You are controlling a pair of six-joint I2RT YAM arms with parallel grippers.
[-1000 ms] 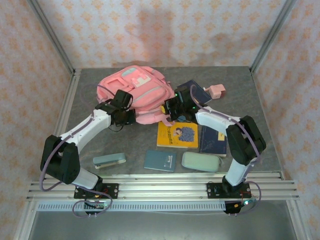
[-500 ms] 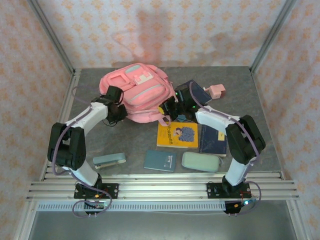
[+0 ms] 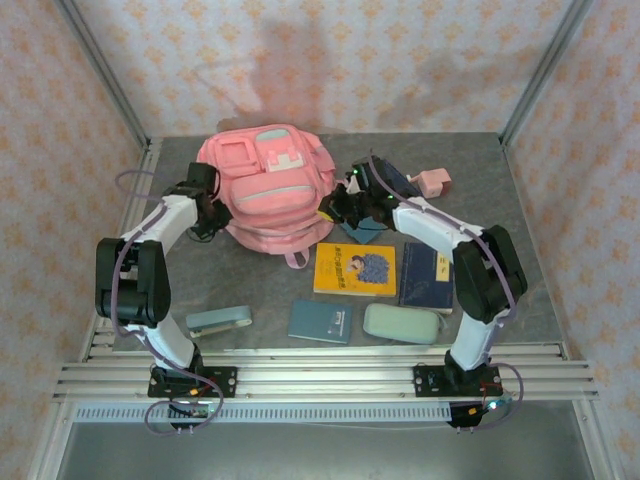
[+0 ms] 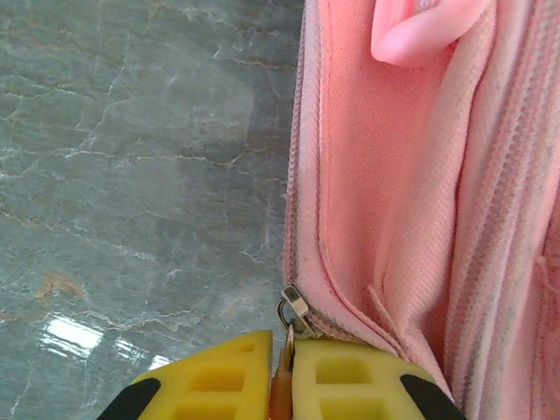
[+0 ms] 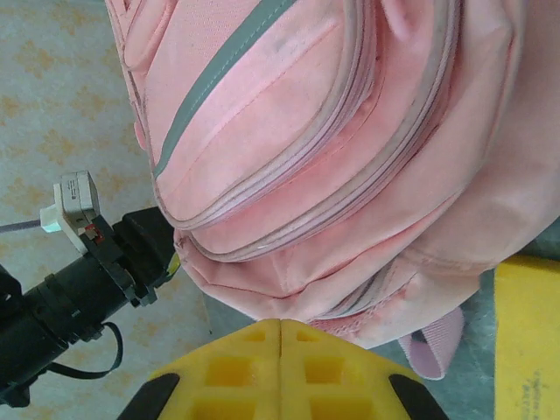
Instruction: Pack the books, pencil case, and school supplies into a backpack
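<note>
Swung round since a second ago, the one pink backpack now faces pockets-up between the left gripper, carried out to its left flank, and the right gripper. Nearer than both lie one yellow book, one navy book, one teal notebook, one pencil case and one stapler, while a second navy book and one sharpener sit beyond the right gripper. At the left wrist, the left gripper pinches the zip pull, with the backpack ahead-right and the table ahead-left. At the right wrist, the right gripper is pressed together at the backpack's hem; whether fabric is caught I cannot tell.
</note>
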